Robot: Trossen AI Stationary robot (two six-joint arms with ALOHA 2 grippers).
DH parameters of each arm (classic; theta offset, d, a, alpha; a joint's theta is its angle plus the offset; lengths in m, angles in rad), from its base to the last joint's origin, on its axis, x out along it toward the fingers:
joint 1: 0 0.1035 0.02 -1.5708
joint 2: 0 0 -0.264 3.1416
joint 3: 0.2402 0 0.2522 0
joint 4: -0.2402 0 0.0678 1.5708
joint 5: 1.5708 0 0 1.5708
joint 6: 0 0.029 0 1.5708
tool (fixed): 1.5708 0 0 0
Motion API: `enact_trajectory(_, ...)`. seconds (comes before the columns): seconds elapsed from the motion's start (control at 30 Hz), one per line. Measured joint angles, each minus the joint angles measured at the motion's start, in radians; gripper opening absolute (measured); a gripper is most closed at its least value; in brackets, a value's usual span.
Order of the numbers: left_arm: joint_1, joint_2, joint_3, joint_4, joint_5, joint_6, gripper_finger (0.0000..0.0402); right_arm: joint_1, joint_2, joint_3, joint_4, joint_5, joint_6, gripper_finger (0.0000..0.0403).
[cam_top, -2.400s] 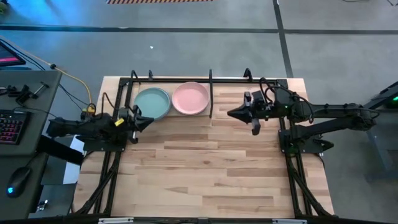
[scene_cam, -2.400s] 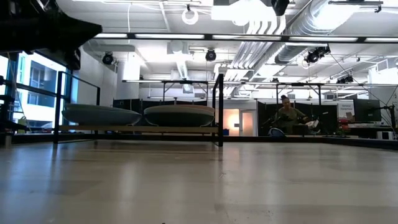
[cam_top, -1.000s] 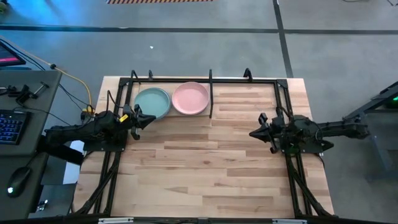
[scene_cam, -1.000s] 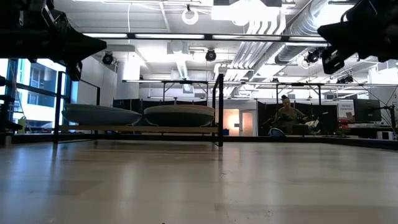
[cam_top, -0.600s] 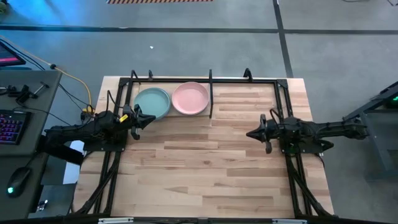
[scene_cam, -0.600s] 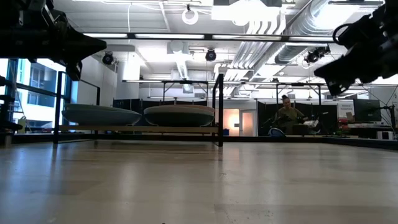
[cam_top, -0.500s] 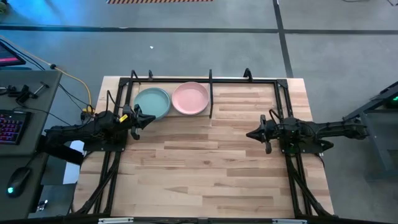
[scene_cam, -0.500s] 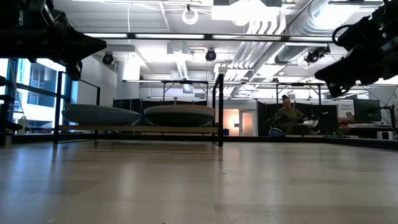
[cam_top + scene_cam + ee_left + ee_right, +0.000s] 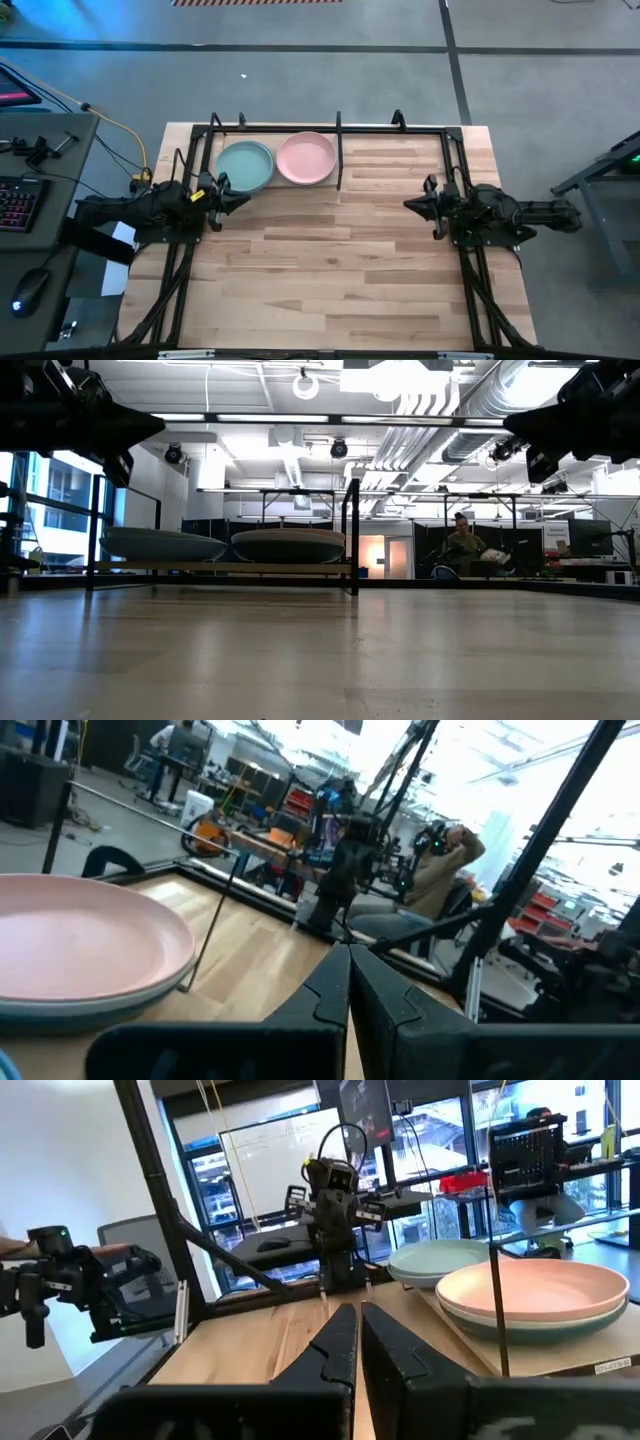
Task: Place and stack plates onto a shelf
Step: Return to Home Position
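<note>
Two plate stacks rest on the shelf (image 9: 339,165) at the table's far left. A pale mint plate (image 9: 245,165) tops the left stack, a pink plate (image 9: 306,158) the right. In the right wrist view the pink plate (image 9: 535,1292) lies on a greenish one, beside the mint stack (image 9: 440,1260). The low view shows both stacks (image 9: 288,544) on the wood board (image 9: 220,567). My left gripper (image 9: 238,197) hovers shut just near of the mint stack. My right gripper (image 9: 408,206) hovers shut over the table's right half, pointing left. Neither holds anything.
Black frame rods (image 9: 455,160) run along the far edge and both sides of the table. Bare wood (image 9: 330,270) stretches between the arms and toward the near edge. A desk with a keyboard (image 9: 20,200) stands off the table's left. A person (image 9: 462,545) sits far behind.
My right gripper has come down and drawn back slightly toward the table's right edge, staying shut. The plates and shelf have not moved.
</note>
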Motion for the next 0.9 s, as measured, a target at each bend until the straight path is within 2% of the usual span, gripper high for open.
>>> enact_trajectory(0.9,0.004,0.009,0.000,-0.015,-0.009,0.000,0.0000,-0.005,0.006,-0.001,-0.113,0.004,0.000,0.0000)
